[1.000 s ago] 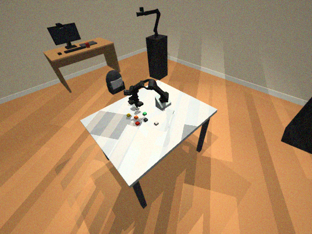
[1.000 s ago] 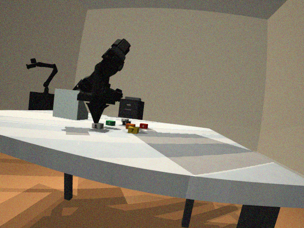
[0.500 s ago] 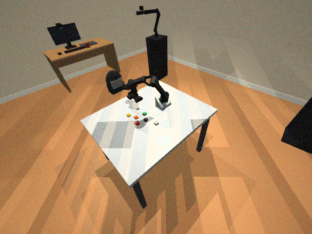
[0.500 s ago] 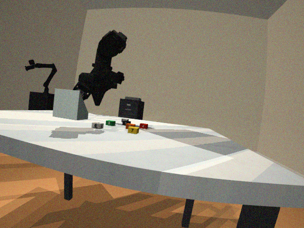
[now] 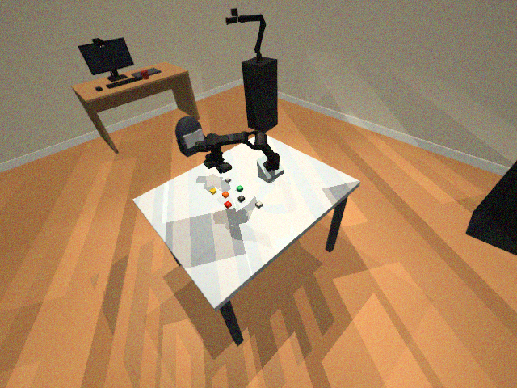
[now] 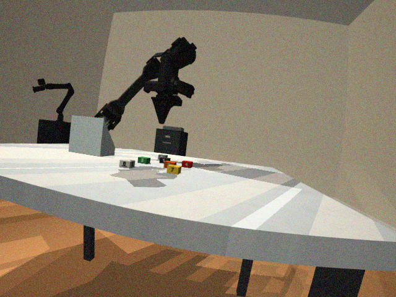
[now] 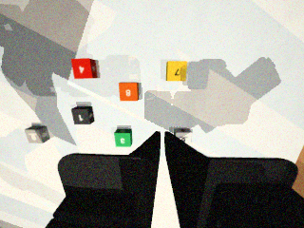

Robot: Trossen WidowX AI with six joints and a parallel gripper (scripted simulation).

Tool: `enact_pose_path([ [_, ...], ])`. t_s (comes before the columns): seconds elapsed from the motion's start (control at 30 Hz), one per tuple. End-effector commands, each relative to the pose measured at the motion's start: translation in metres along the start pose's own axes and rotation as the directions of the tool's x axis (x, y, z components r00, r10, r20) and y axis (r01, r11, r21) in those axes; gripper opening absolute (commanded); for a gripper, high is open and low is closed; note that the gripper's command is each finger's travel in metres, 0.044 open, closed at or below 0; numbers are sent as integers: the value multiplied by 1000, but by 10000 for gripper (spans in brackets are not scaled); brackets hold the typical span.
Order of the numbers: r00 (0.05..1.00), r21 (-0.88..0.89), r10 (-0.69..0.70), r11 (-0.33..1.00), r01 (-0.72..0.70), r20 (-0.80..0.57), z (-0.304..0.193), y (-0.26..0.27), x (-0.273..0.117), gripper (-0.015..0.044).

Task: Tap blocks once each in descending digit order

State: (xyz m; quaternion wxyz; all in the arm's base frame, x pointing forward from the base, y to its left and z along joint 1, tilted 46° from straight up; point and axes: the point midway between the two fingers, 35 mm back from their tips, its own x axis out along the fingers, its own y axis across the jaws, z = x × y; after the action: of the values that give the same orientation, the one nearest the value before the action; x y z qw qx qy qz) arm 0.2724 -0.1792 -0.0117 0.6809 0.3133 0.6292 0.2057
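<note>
In the top view, you see seven small cube blocks on the white rectangular table point(image 5: 287, 221) point(image 6: 153, 218) point(image 7: 138, 24), grouped in front of the black gripper point(image 5: 217, 166) point(image 6: 162, 122) point(image 7: 161, 136). The beige-grey block point(image 5: 258, 204) point(image 6: 162, 156) point(image 7: 37, 134) sits off to one side of the group. The digits are too small for you to read here.

In the exterior view, your gripper points down above the blocks, its tips clear of them all. The yellow block point(image 5: 212, 191) point(image 6: 173, 169) point(image 7: 176, 70) shows you a dark 7, and the red block point(image 5: 227, 204) point(image 6: 187, 164) point(image 7: 83, 68) a 4. You find the pale grey block point(image 5: 227, 179) point(image 6: 127, 164) point(image 7: 182, 134) near the green block point(image 5: 239, 188) point(image 6: 143, 159) point(image 7: 123, 138).

In the wrist view, your fingers are clenched together with nothing between them. White digits stand out on the coloured faces: 8 on the orange block point(image 5: 225, 194) point(image 6: 169, 164) point(image 7: 128, 91), 3 on the green one, 4 on the red one, and what looks like 1 on the black block point(image 5: 241, 198) point(image 6: 164, 159) point(image 7: 83, 115). The yellow block's 7 is dark. Your fingertips partly overlap the pale grey block, and you cannot surely read its digit or the beige-grey one's.
</note>
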Motion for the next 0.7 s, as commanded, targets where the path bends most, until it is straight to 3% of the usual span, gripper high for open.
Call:
enact_pose_path([
  [0.0, 1000, -10, 8, 1000, -8, 7, 40, 58, -2, 20],
  [0.13, 1000, -16, 31, 999, -31, 3, 66, 116, 2, 20],
  [0.33, 999, -16, 33, 999, -33, 3, 68, 121, 6, 20],
  [0.5, 999, -17, 36, 999, -36, 3, 70, 124, 73, 20],
  [0.67, 999, -17, 37, 999, -37, 3, 68, 125, 84, 20],
])
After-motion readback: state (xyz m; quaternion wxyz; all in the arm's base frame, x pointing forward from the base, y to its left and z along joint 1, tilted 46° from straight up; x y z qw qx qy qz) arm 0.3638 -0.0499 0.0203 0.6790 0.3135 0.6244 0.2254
